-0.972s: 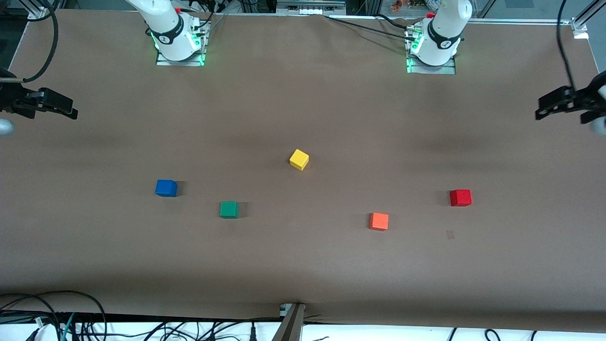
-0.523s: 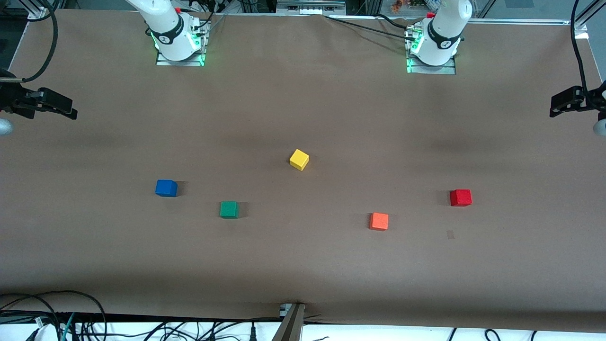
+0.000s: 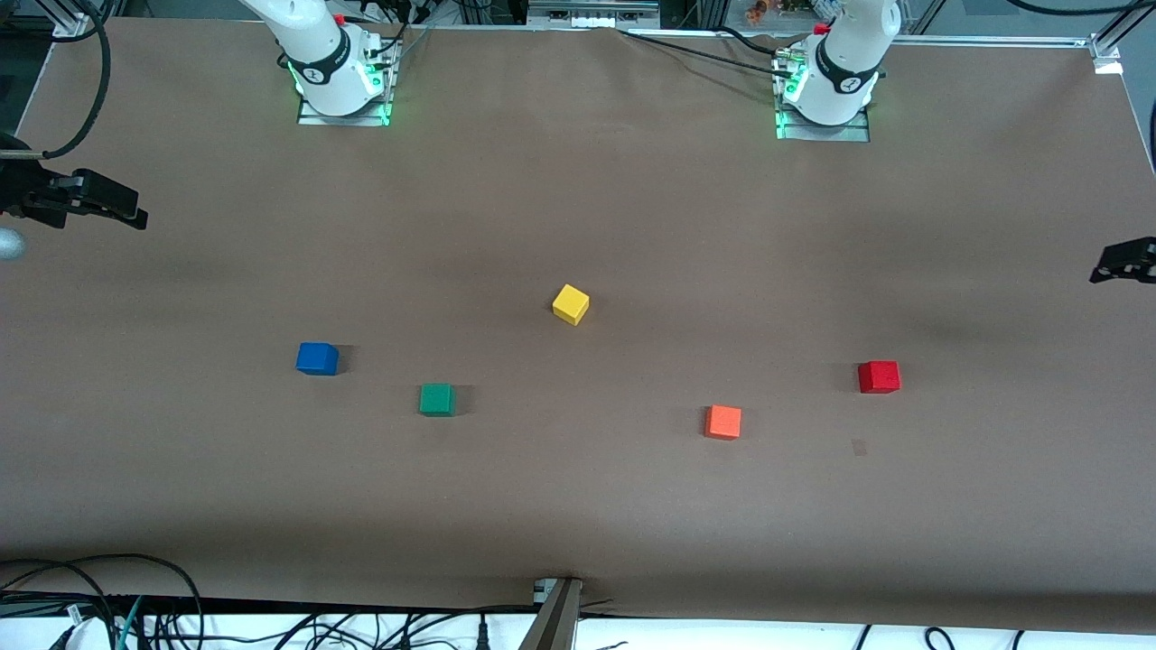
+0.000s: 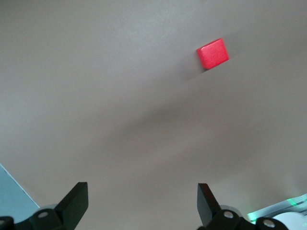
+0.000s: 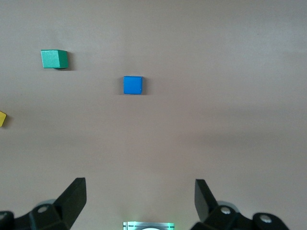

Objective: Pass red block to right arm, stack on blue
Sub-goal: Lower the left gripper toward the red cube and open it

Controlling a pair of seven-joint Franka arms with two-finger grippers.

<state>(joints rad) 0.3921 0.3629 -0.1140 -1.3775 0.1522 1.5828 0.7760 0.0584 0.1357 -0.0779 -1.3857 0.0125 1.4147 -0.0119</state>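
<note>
- Jaws of both grippers stand spread and empty. Front view: left gripper (image 3: 1123,261) hangs at 3 o'clock over the bench (image 3: 578,181) edge; right gripper (image 3: 86,200) waits at 9 o'clock. Red block (image 3: 879,376) sits alone, blue block (image 3: 317,358) well apart.
- Left wrist view: red block (image 4: 212,53) looks light and rigid; pinch two flat parallel faces.
- Right wrist view: blue block (image 5: 133,85) lies clear of the green cube (image 5: 54,59). No containers.
</note>
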